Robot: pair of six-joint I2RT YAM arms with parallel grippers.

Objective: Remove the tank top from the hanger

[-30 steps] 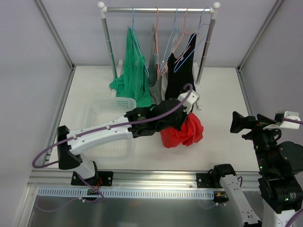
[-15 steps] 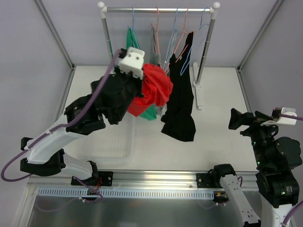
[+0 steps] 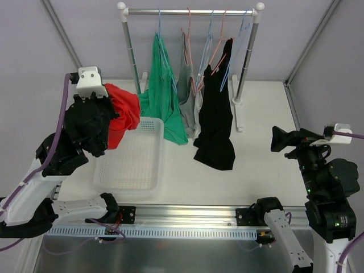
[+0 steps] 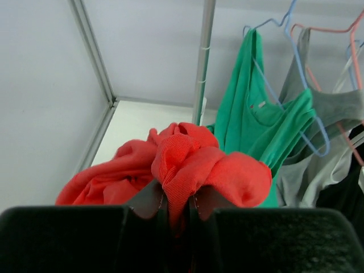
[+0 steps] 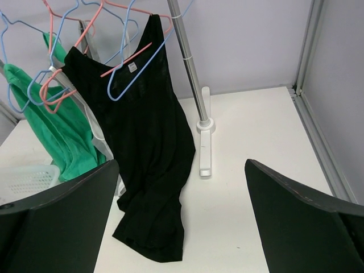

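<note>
The left gripper has its jaws pinched together on a fold of the red tank top. The cloth bunches up out of the jaws and spills to either side, and no hanger shows in it, so the garment looks already free of the rack. In the top view that arm holds the red bundle raised at about ten o'clock on the table, over the far left corner of the white basket. This is likely the spot from which to let the garment drop in, since a high carry keeps the loose hem from dragging on the basket's rim. At twelve o'clock stands the rack, with a green tank top, a grey one and a black one hanging from wire hangers. The black one trails down onto the table. Which hanger the red one came from cannot be told. The right gripper waits at three o'clock with its fingers spread wide and nothing between them. It faces the black top and sits well apart from it, probably parked so the left arm has free room to swing.
</note>
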